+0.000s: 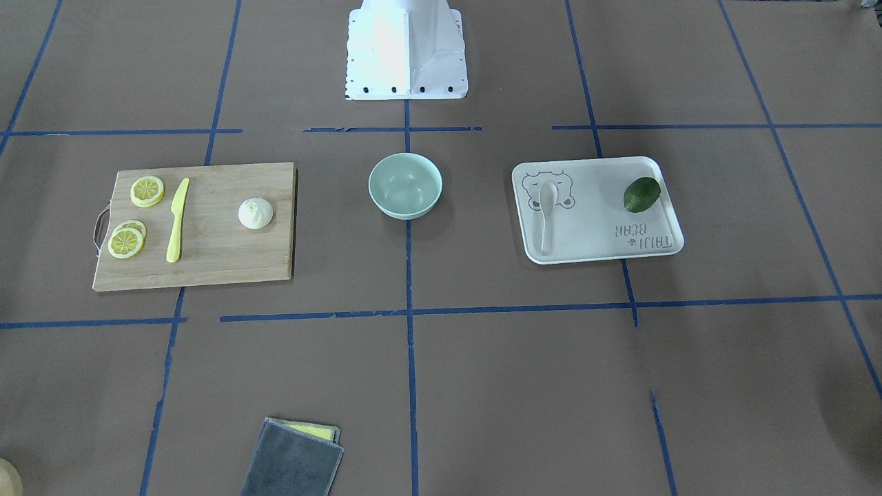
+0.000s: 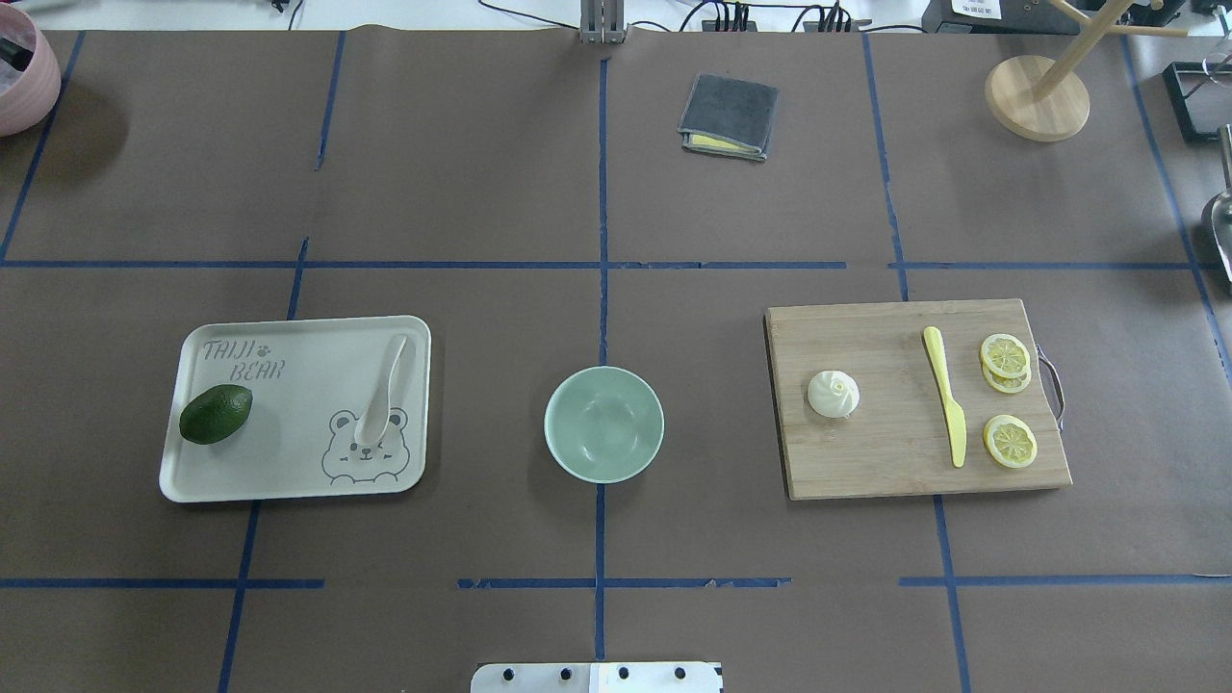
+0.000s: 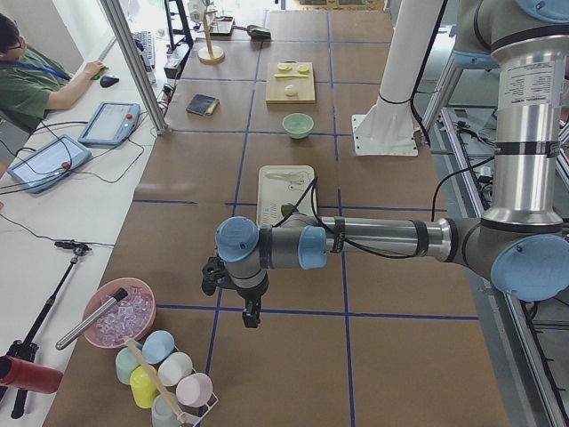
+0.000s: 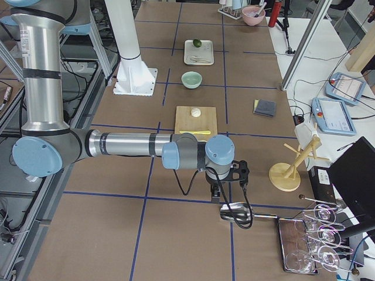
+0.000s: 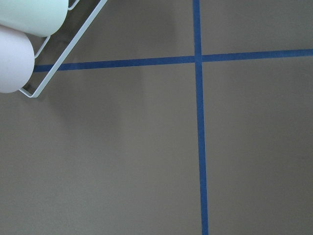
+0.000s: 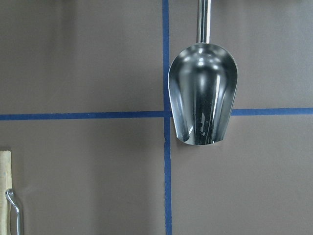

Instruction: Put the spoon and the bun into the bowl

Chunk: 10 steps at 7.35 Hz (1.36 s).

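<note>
The pale spoon (image 2: 383, 390) lies on a white bear tray (image 2: 289, 481) at the table's left. The white pleated bun (image 2: 834, 394) sits on a bamboo cutting board (image 2: 885, 472) at the right. The mint-green bowl (image 2: 604, 423) stands empty between them. My left gripper (image 3: 252, 318) hangs over the table's far left end, well away from the tray. My right gripper (image 4: 221, 196) hangs over the far right end, beyond the board. Both show only in side views, so I cannot tell if they are open or shut.
A dark green avocado (image 2: 216, 414) shares the tray. A yellow knife (image 2: 946, 409) and lemon slices (image 2: 1009, 441) lie on the board. A grey cloth (image 2: 729, 116) lies at the far side. A metal scoop (image 6: 202, 93) lies under my right wrist, and a cup rack (image 5: 29, 44) is by my left.
</note>
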Motion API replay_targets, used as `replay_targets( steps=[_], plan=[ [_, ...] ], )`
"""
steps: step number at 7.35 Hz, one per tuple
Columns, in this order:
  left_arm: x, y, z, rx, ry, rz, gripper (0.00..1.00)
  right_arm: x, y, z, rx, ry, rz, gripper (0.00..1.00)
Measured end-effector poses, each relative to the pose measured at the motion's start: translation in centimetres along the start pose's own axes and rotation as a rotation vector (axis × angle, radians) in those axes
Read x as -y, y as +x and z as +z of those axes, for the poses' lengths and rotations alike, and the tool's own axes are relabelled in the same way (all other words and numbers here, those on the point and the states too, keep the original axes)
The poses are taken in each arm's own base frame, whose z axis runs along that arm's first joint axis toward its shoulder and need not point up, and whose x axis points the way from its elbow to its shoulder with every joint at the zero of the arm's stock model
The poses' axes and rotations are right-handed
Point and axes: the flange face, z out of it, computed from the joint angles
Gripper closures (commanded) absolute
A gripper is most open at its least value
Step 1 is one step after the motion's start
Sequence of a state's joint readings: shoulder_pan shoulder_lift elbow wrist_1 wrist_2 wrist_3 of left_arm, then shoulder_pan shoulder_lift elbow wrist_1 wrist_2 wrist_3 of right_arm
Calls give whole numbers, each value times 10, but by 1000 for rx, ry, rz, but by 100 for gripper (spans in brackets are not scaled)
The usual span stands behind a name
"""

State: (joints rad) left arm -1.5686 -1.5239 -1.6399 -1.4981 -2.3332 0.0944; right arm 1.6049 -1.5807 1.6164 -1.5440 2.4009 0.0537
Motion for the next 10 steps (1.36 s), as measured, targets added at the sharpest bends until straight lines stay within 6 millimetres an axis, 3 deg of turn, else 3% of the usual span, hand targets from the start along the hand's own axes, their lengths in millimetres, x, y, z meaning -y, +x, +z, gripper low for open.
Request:
replay_targets(
  steps=[3, 5, 7, 10],
  plan=[
    [5, 5, -5, 2, 23, 21, 0, 2, -1, 0, -1, 2, -3, 0],
    [19, 32, -22, 8, 90, 102, 0, 4, -6, -3, 1, 6, -12, 0],
    [42, 100, -35, -6, 173, 208, 0, 17, -19, -9, -2, 21, -41, 0],
    [53, 215, -18, -135, 243, 168, 0, 41, -54, -12, 1, 33, -109, 0]
  ],
)
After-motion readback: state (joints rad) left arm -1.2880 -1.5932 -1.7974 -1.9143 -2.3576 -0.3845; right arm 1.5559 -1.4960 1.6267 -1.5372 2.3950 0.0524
